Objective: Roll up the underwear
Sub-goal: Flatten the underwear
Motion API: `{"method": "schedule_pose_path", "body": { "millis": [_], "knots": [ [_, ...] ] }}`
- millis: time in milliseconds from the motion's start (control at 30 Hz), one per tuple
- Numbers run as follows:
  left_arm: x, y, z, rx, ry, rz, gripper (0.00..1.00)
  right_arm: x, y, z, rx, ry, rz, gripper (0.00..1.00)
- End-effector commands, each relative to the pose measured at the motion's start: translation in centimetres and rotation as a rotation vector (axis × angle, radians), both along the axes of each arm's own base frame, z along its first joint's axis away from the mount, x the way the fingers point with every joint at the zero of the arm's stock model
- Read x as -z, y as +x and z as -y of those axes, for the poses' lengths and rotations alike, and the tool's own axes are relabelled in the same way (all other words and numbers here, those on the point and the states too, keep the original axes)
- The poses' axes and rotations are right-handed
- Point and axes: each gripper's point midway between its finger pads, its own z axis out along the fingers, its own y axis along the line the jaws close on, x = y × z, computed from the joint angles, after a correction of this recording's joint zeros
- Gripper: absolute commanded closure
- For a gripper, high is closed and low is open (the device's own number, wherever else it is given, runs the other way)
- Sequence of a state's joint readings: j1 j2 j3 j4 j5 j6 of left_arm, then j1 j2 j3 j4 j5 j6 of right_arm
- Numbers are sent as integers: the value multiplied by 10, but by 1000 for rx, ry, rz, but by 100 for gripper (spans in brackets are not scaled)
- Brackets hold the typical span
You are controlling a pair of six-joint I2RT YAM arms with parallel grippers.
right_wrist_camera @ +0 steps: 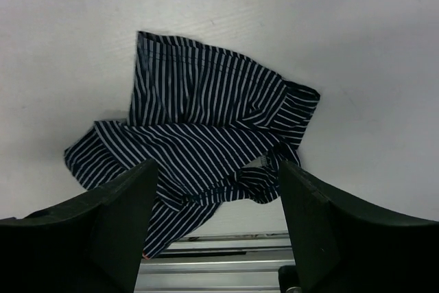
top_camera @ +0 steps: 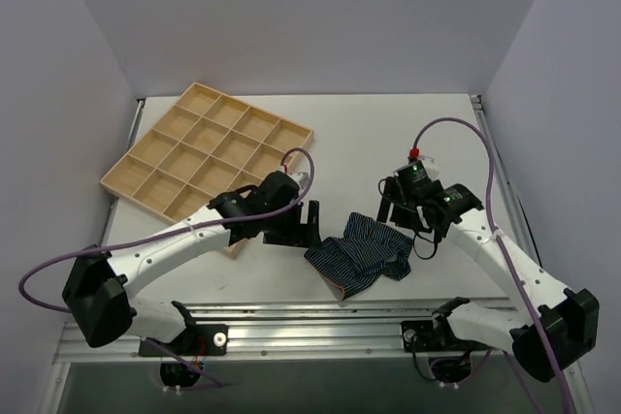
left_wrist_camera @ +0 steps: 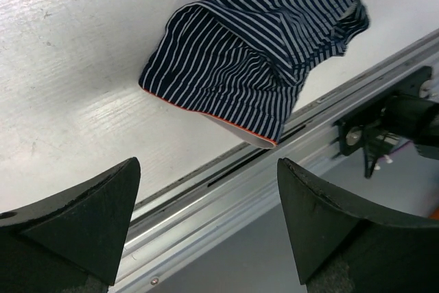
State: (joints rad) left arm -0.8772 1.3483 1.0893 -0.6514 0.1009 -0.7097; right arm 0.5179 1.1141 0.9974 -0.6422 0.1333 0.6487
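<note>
The underwear [top_camera: 364, 254] is a crumpled navy garment with thin white stripes, lying on the white table near its front edge between the two arms. Its reddish-brown waistband edge shows in the left wrist view [left_wrist_camera: 254, 53] at the lower side. It also fills the middle of the right wrist view [right_wrist_camera: 206, 121]. My left gripper [top_camera: 309, 223] is open and empty, hanging just left of the cloth; its fingers [left_wrist_camera: 82, 224] frame the front rail. My right gripper [top_camera: 396, 210] is open and empty, above the cloth's far right part.
A wooden tray [top_camera: 209, 147] with several square cells lies at the back left, its near corner under my left arm. A metal rail [top_camera: 320, 322] runs along the table's front edge. Purple cables loop off both arms.
</note>
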Motion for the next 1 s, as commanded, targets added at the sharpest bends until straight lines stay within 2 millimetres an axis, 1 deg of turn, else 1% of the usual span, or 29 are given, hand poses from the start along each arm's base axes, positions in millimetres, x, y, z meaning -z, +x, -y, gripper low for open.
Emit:
{"method": "schedule_pose_path", "body": {
  "millis": [0, 33, 67, 100, 133, 167, 233, 267, 333, 367, 400, 433, 467, 500, 567, 600, 633, 667, 700, 733, 800, 833, 867, 900, 967],
  "knots": [
    [13, 9, 19, 36, -16, 53, 11, 23, -4, 2, -43, 21, -37, 35],
    [20, 8, 21, 40, -5, 45, 11, 30, -1, 3, -43, 34, -48, 37],
    [36, 7, 22, 44, 24, 21, 13, 35, -1, 3, -59, 32, -55, 42],
    [42, 8, 24, 46, 27, 15, 14, 39, -1, 1, -77, 40, -59, 43],
    [47, 9, 25, 50, 37, 8, 15, 43, 0, -8, -111, 73, -54, 45],
    [57, 9, 25, 51, 59, -3, 16, 42, -2, -19, -160, 122, -59, 47],
    [60, 12, 29, 56, 46, 6, 17, 38, -1, -33, -213, 186, -28, 48],
    [63, 14, 33, 63, 35, 9, 17, 35, -6, -43, -253, 240, -32, 49],
    [72, 14, 32, 60, 41, -8, 18, 33, -7, -52, -282, 286, -15, 51],
    [80, 15, 32, 56, 53, -22, 19, 42, -13, -51, -281, 282, -39, 53],
    [83, 16, 32, 55, 57, -24, 19, 48, -14, -46, -265, 261, -53, 54],
    [86, 17, 33, 54, 62, -31, 20, 58, -20, -37, -233, 217, -97, 56],
    [89, 17, 33, 52, 69, -38, 21, 64, -21, -29, -204, 185, -108, 58],
    [96, 17, 34, 55, 79, -49, 22, 66, -19, -25, -182, 172, -105, 58],
    [101, 18, 38, 60, 78, -57, 24, 65, -16, -19, -123, 153, -94, 57],
    [103, 18, 40, 62, 75, -58, 25, 71, -9, -2, -39, 78, -97, 57],
    [105, 17, 40, 68, 73, -65, 26, 76, -14, 6, 14, 49, -136, 57],
    [111, 17, 40, 69, 81, -73, 27, 77, -11, 11, 36, 21, -137, 57],
    [114, 17, 41, 69, 85, -77, 30, 81, -8, 10, 40, 13, -155, 57],
    [115, 16, 41, 73, 88, -80, 32, 81, -6, 7, 39, 18, -157, 57],
    [118, 17, 43, 79, 88, -85, 45, 81, -1, 4, 52, 29, -161, 57],
    [118, 17, 44, 82, 84, -82, 54, 81, 0, 4, 58, 28, -158, 57],
    [115, 19, 46, 86, 72, -79, 72, 81, 1, 5, 72, 29, -156, 57],
    [112, 21, 48, 90, 65, -70, 77, 84, 2, 6, 81, 17, -161, 57],
    [107, 23, 47, 99, 81, -58, 87, 88, 3, 19, 130, -40, -166, 59]
  ]
}}
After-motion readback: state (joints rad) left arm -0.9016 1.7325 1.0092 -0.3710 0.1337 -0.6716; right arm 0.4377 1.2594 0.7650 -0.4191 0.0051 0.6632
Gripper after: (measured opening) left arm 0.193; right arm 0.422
